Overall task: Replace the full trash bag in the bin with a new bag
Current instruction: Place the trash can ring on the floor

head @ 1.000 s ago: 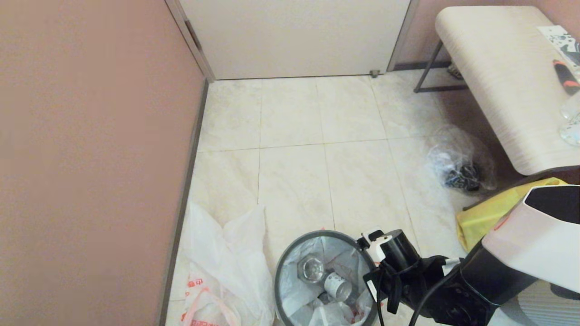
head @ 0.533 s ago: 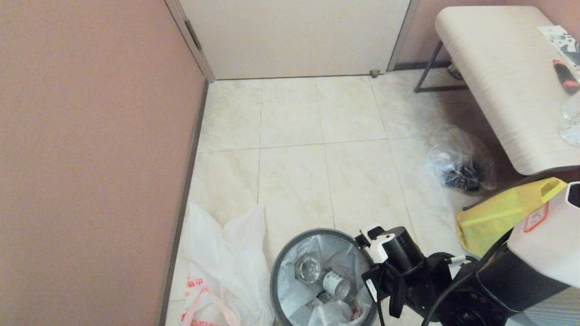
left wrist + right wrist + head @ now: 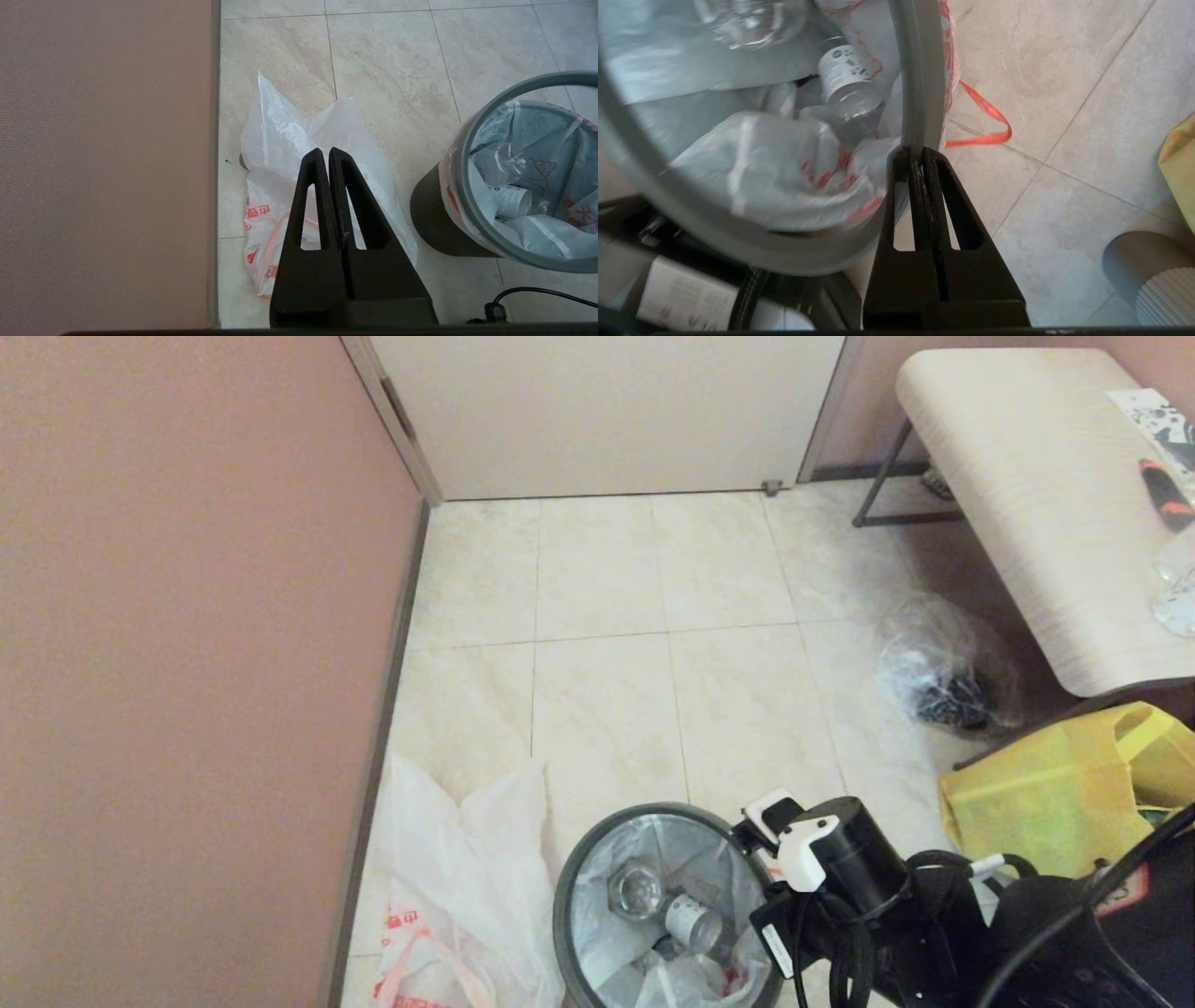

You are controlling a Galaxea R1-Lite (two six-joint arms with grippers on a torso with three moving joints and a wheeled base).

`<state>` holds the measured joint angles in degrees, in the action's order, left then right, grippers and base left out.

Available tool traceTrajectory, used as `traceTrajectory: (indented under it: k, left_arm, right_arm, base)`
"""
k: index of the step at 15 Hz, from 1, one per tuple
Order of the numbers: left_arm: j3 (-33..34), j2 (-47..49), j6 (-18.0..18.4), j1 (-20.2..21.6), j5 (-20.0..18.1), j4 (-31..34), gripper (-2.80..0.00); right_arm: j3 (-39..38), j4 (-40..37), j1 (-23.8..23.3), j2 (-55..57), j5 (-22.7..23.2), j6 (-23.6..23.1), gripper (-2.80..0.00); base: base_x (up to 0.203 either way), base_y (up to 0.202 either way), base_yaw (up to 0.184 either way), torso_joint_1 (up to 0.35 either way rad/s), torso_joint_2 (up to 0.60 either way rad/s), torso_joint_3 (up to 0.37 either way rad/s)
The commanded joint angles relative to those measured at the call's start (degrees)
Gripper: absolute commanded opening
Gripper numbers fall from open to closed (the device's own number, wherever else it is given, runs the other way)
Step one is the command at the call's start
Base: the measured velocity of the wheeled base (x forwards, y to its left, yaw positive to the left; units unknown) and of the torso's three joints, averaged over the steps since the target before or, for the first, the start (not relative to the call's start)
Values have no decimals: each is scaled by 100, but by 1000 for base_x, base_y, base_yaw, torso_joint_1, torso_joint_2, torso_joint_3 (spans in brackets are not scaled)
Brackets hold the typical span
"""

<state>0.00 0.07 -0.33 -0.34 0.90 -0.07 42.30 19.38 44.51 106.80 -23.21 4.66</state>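
Right now the right gripper [image 3: 920,156] has its black jaws pressed together on the dark grey rim hoop [image 3: 915,93] of the small round bin [image 3: 653,905], at the bin's right edge in the head view. Inside, the full trash bag [image 3: 672,919], thin white plastic with orange-red print, sits lumpy with clear bottles, its edge folded over the bin wall under the hoop and one orange handle trailing on the tiled floor. The left gripper [image 3: 329,156] hovers with jaws closed and empty above the limp new bag [image 3: 299,154], which lies on the floor beside the wall. By my reading the task has barely begun: hoop off, full bag out, new bag in all remain.
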Motion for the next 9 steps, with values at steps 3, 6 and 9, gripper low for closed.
traceTrajectory:
  k: [3,6,9]
  left_arm:
    - [0,1,-2,-2,-2,-1,-280]
    - [0,1,-2,-2,-2,-1,-280]
    - [0,1,-2,-2,5,-1,-280]
  right_arm:
    - [-3,-675,148,-932,-1,0,-280]
    - [-5,-1346,413,-1637,25,3,-280]
    - [-57,-1576,233,-1426,1,22,-280]
  base:
    - [0,0,0,0,0,0]
    - [0,0,0,0,0,0]
    - [0,0,0,0,0,0]
